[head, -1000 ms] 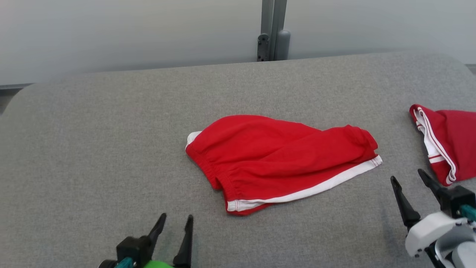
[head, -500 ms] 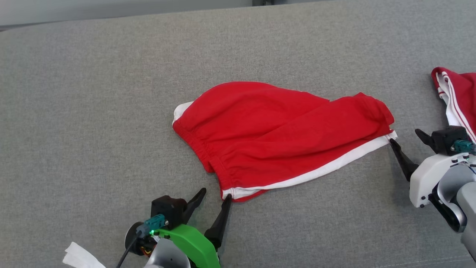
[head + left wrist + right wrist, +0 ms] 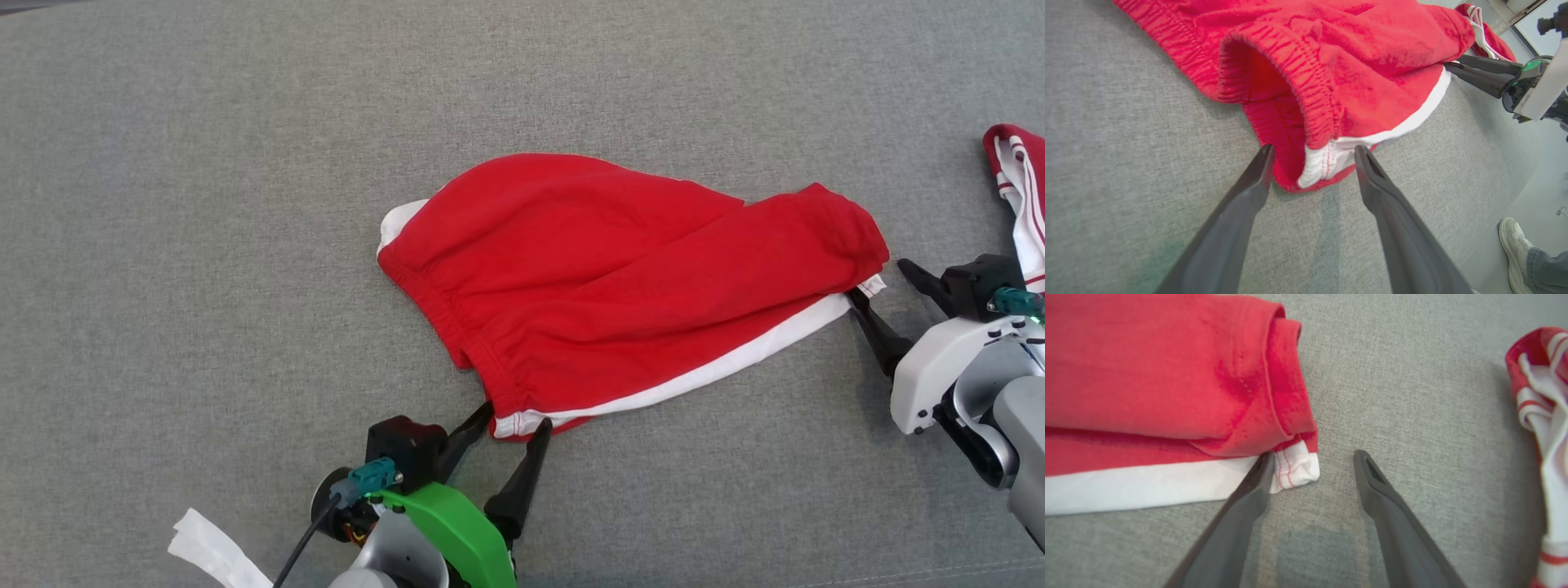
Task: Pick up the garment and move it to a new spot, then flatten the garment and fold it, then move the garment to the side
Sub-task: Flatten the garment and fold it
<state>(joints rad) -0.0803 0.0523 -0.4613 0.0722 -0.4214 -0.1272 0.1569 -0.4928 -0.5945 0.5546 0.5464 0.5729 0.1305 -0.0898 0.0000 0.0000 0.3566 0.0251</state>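
Where it lies crumpled on the grey padded surface [image 3: 204, 245], the garment [image 3: 620, 286], a pair of red shorts with white trim, has its long axis across the head view. Its elastic waistband faces the robot's left, its leg end faces the right, and the white-edged hem runs along the near side.

The left gripper [image 3: 517, 416] is spread wide. Its two fingers straddle the near waistband corner without pinching it. The right gripper [image 3: 878, 279] is equally wide. One fingertip is against the white hem corner at the leg end and the other is over bare surface. Neither gripper holds anything.

Two red garments are in view: this one and a second red-and-white garment [image 3: 1020, 196] at the right edge, well apart. One shoe [image 3: 1515, 241] of a person stands on the floor.
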